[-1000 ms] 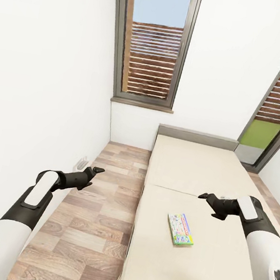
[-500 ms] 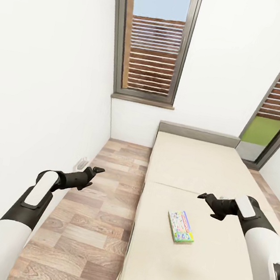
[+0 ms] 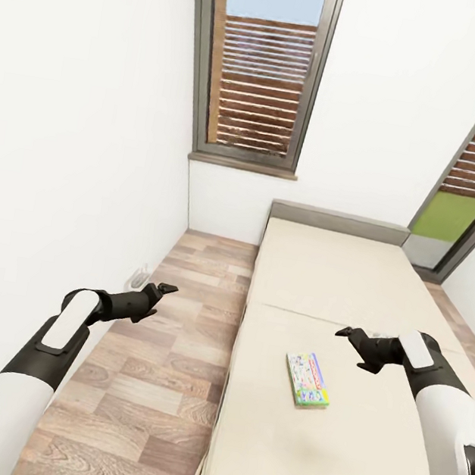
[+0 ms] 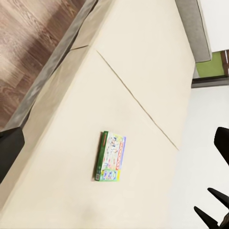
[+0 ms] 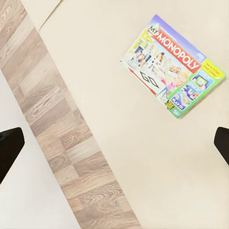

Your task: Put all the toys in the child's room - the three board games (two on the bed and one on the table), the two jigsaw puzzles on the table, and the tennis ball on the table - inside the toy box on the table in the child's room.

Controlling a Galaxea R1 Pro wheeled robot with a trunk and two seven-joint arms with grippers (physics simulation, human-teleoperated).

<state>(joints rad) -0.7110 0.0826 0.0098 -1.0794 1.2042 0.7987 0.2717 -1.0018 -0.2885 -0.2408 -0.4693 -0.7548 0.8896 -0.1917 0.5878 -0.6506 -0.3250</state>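
One board game, a white-and-green Monopoly box [image 3: 307, 380], lies flat on the cream mattress of the bed [image 3: 322, 282]. It also appears in the left wrist view [image 4: 110, 156] and, with its lid legible, in the right wrist view [image 5: 172, 66]. My left gripper [image 3: 157, 298] hangs open over the wood floor, left of the bed. Above the mattress my right gripper [image 3: 352, 346] is open too, a little beyond and to the right of the box, touching nothing. The table, toy box, jigsaw puzzles and tennis ball are out of view.
A white wall [image 3: 78, 128] runs close along my left. A strip of plank floor [image 3: 173, 350] separates it from the bed. A small white fitting [image 3: 139, 277] sits at the wall's foot. A tall window [image 3: 260, 72] is ahead and a glass door [image 3: 474, 198] at the right.
The whole picture has slid slightly, so the camera moved a little; the bed and box sit a bit higher in view. Both arms hold their pose and stay open.
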